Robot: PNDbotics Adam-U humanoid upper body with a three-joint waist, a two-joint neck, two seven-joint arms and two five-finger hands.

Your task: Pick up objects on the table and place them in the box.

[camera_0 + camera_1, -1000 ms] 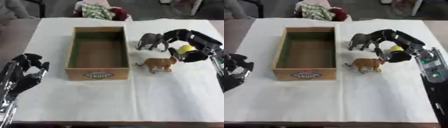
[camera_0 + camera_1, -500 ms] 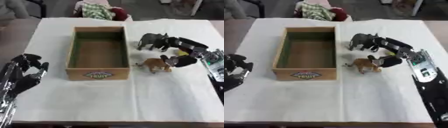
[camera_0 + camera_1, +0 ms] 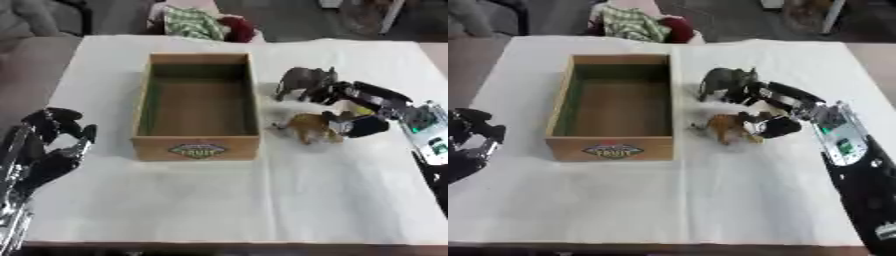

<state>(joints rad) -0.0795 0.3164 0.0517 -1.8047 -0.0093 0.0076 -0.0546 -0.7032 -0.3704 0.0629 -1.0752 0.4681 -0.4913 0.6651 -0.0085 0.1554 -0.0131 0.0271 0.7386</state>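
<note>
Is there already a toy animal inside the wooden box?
No. The wooden box shows only its bare bottom; the grey elephant and the brown toy animal both stand on the table to its right.

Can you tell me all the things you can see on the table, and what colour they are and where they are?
wooden box: one, light brown with a label on its near side, empty, left of the middle of the table
elephant toy: one, grey, standing right of the box, farther back
brown animal toy: one, orange-brown, standing right of the box, nearer
yellow thing: one, small, mostly hidden behind the right hand
tablecloth: one, white, covering the table
bundle of cloth: one, green-checked and red, beyond the table's far edge
left hand: black, resting open at the lower left
right hand: black, spread open at the brown animal toy's front end
</note>
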